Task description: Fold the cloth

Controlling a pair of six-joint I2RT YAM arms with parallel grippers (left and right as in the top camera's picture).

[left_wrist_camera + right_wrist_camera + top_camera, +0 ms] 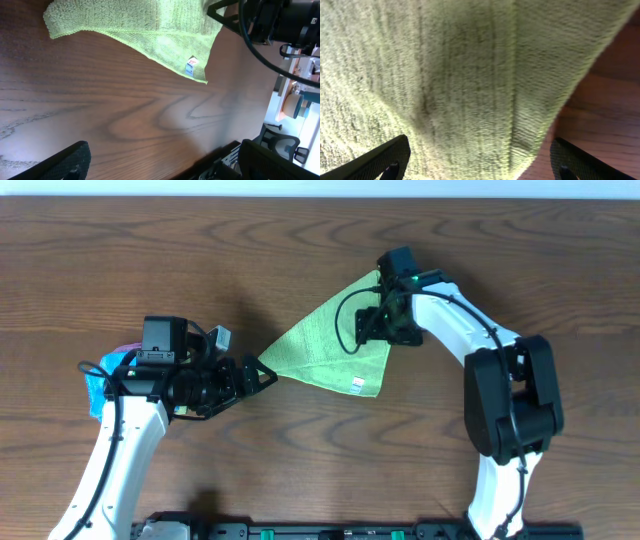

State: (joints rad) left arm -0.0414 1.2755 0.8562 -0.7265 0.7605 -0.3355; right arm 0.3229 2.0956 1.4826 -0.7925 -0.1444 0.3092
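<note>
The lime-green cloth (325,345) lies on the wooden table, folded into a rough triangle, with its white tag (355,384) near the front corner. My left gripper (262,375) is open and empty, just left of the cloth's left corner. In the left wrist view the cloth (135,20) and its tag (191,66) lie ahead of the spread fingers (165,165). My right gripper (385,320) is over the cloth's right part. In the right wrist view its fingers (480,162) are wide open, with the cloth (445,75) filling the space below them.
A blue folded cloth (100,375) and a pink one (128,348) lie at the left, beside the left arm. The table's front edge (225,150) and an office chair (280,142) show in the left wrist view. The right arm's base (425,531) stands at the right.
</note>
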